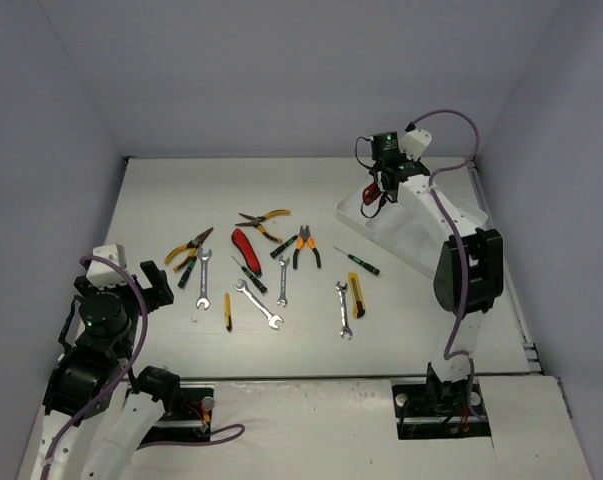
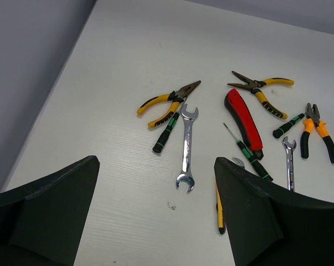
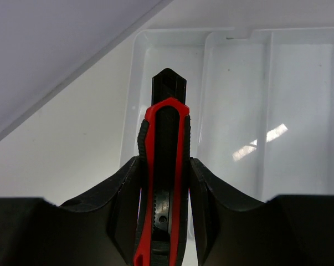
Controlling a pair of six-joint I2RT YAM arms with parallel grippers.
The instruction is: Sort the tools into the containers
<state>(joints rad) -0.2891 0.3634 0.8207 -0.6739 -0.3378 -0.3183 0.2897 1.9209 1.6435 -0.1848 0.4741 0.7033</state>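
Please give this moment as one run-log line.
right gripper: shut on red-black utility knife over tray | left gripper: open, empty | other tools: on table

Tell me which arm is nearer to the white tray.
Right. The right arm hangs over the tray, jaws clamped on a red-black knife; the left arm sits across the table, beyond the loose tools.
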